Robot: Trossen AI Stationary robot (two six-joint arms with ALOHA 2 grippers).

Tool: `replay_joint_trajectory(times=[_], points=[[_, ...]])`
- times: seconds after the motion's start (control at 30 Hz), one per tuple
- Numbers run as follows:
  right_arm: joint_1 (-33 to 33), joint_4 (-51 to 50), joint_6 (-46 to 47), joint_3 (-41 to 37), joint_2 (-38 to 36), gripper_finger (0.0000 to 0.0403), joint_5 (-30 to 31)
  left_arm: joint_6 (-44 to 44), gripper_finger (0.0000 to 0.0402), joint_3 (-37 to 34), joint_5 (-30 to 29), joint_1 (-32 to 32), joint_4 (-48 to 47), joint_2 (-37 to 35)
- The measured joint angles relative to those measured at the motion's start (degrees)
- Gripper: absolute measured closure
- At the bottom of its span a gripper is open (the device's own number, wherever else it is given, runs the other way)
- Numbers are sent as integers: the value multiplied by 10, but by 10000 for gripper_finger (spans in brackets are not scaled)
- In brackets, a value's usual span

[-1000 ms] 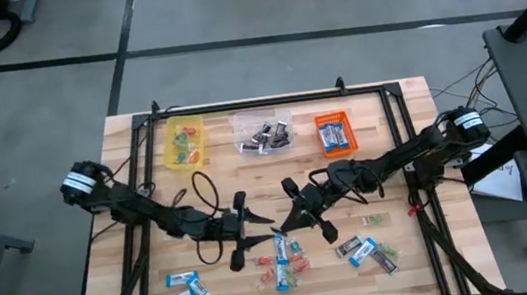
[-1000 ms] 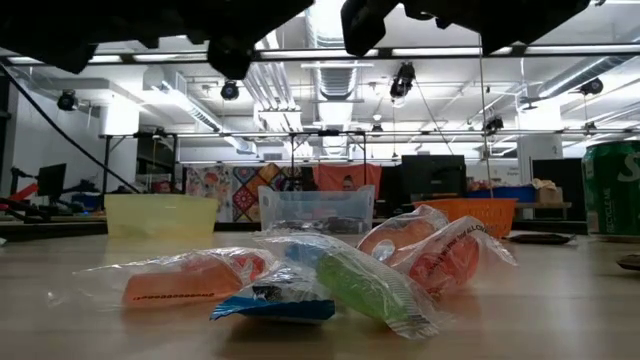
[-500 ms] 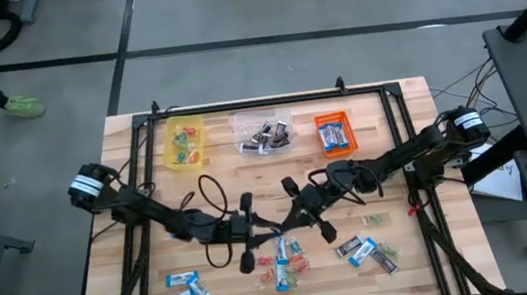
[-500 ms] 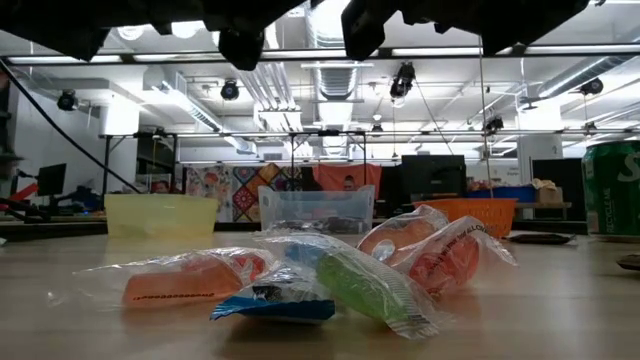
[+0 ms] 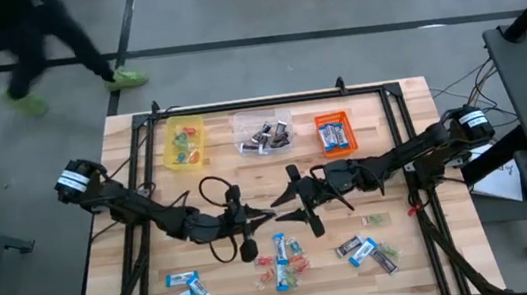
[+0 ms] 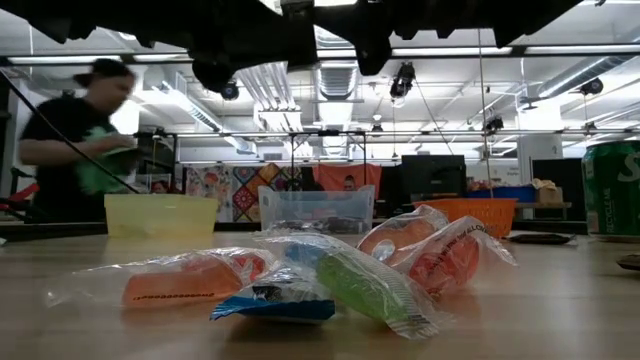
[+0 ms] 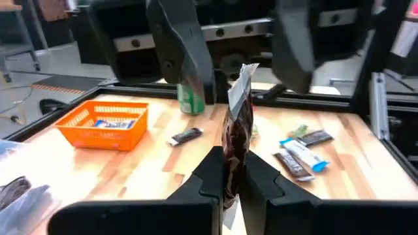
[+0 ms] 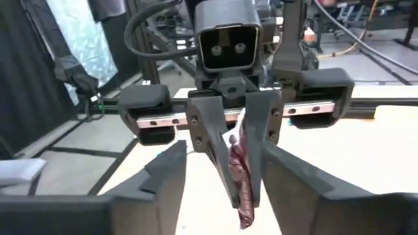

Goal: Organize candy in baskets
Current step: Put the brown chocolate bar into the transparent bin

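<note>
- Nearest us, at 6 o'clock on the worktop (image 5: 133, 153), loose candy (image 5: 282, 256) still waits: blue bars, red and green pieces (most of the sorting remains, we judge).
- At the centre, our left hand (image 5: 270, 213) is clamped on a dark brown wrapped piece (image 7: 236, 140); the right hand (image 5: 291, 208) faces it with fingers spread, gripping nothing.
- Farthest, toward 12 o'clock, the yellow basket (image 5: 184, 142), clear basket (image 5: 263, 132) and orange basket (image 5: 335, 132) each already hold some candy.
</note>
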Motion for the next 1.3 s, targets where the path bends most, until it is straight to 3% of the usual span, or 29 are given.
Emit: replay_joint_trajectory(times=[0.2, 0.4, 0.57, 0.8, 1.03, 1.3], points=[[0, -2, 7, 0, 3, 173, 22, -7, 397, 7, -3, 6, -5, 8], [0, -3, 7, 0, 3, 176, 48, 0, 397, 41, -3, 13, -4, 32], [0, -3, 7, 0, 3, 227, 47, 11, 396, 57, -3, 13, -3, 38], [0, -4, 3, 0, 3, 373, 47, 8, 396, 55, -13, 13, -3, 38], [-10, -6, 14, 1, 2, 386, 46, -1, 365, 53, -17, 13, -23, 33], [-90, -45, 26, 1, -22, 388, 59, -45, 314, 52, -17, 13, -217, -33]])
